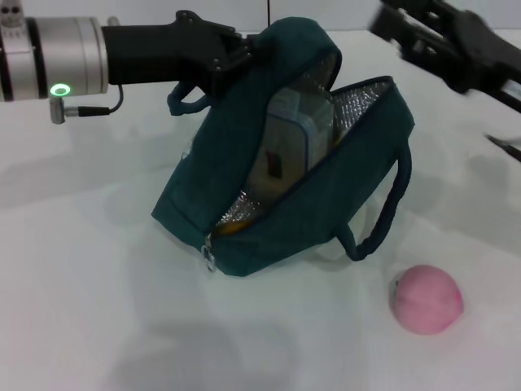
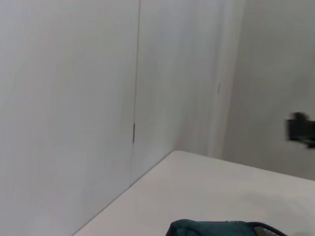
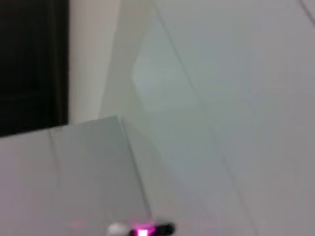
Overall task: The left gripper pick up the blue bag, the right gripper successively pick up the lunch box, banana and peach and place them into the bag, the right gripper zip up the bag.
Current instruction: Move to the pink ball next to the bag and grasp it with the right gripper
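Gripping the blue bag (image 1: 244,220) at its upper edge near one handle, the left gripper (image 1: 236,57) has its fingers clamped on the fabric and holds the bag tilted, mouth unzipped. Lunch box (image 1: 297,134) stands inside against the silver lining; a sliver of yellow-orange, likely the banana (image 1: 232,226), shows low in the opening. Peach (image 1: 426,299) sits on the white table (image 1: 81,309), apart from the bag toward the robot's right. Right gripper (image 1: 399,32) hovers at upper right, blurred; finger state cannot be told.
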